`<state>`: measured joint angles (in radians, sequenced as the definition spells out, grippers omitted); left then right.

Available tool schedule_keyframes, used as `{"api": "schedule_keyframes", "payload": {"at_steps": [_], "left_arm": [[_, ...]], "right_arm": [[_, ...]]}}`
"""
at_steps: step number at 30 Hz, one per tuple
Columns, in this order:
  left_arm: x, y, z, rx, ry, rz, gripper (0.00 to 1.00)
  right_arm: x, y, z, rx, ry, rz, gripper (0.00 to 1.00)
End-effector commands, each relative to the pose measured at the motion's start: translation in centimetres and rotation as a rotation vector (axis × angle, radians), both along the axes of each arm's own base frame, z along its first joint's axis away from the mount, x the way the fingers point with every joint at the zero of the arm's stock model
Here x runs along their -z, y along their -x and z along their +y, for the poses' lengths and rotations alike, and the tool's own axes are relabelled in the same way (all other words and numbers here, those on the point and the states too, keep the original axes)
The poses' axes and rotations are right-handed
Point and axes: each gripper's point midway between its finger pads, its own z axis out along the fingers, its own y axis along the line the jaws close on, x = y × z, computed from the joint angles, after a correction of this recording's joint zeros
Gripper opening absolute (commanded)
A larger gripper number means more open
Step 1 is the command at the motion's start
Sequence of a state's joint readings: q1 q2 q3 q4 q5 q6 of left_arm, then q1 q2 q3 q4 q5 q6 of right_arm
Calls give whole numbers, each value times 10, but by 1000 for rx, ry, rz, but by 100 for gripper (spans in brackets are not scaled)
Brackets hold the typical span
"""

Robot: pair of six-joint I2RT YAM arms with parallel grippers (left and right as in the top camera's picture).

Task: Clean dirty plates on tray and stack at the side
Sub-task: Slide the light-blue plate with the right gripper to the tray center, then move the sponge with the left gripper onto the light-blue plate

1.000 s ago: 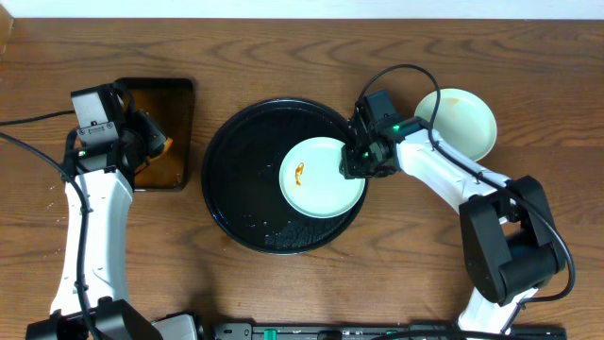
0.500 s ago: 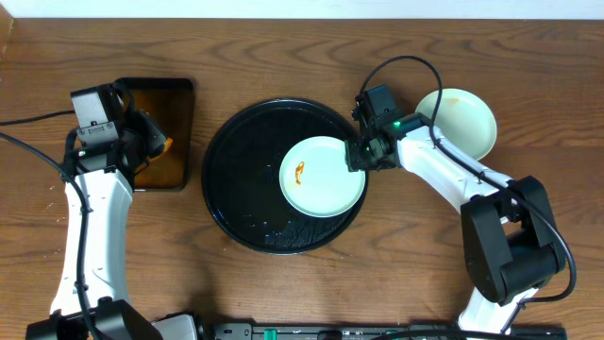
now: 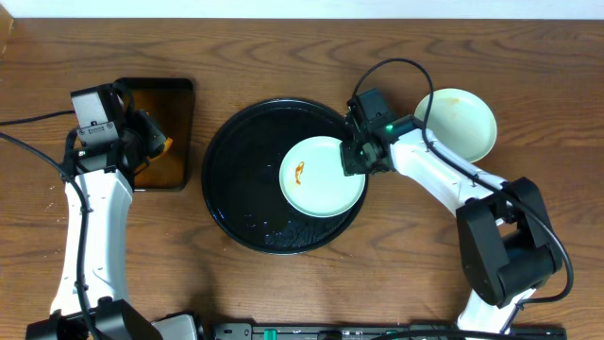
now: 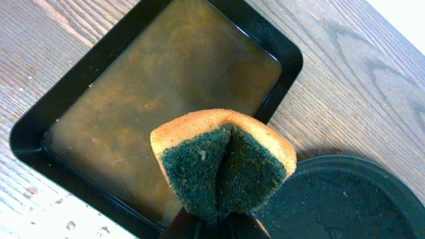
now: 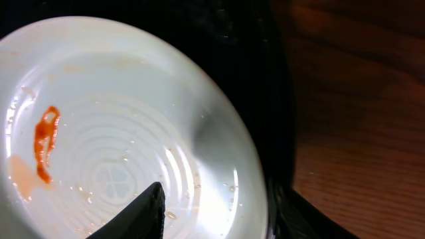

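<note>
A pale mint-blue plate (image 3: 321,177) with an orange-brown smear (image 5: 45,143) lies on the right side of the round black tray (image 3: 236,189). My right gripper (image 3: 351,162) is open. Its fingers (image 5: 216,199) straddle the plate's right rim, one over the plate and one outside over the tray (image 5: 265,79). A pale yellow plate (image 3: 460,123) sits on the table to the right of the tray. My left gripper (image 3: 151,146) is shut on a folded green and yellow sponge (image 4: 222,162) and holds it over the rectangular tray. A third plate is not visible.
A rectangular black tray (image 3: 175,104) of brown liquid (image 4: 166,86) stands left of the round tray, whose edge shows in the left wrist view (image 4: 345,199). Black cables run from both arms. Bare wooden table lies in front.
My right gripper drew back a little to the right off the plate's rim, then returned to it. The plate and the left arm have not moved.
</note>
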<state>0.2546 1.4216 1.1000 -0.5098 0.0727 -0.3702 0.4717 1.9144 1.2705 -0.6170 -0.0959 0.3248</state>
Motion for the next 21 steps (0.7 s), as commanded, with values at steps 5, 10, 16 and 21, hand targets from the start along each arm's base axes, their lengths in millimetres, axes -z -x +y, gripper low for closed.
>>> {"api": "schedule_keyframes", "payload": {"at_steps": [5, 10, 16, 21], "left_arm": [[1, 0, 2, -12, 5, 1, 8], [1, 0, 2, -12, 5, 2, 8], [2, 0, 2, -12, 6, 4, 8], [2, 0, 2, -12, 6, 4, 8]], "right_arm": [[5, 6, 2, -15, 18, 6, 48], [16, 11, 4, -18, 30, 33, 49], [19, 27, 26, -31, -92, 124, 38], [39, 44, 47, 16, -122, 213, 33]]}}
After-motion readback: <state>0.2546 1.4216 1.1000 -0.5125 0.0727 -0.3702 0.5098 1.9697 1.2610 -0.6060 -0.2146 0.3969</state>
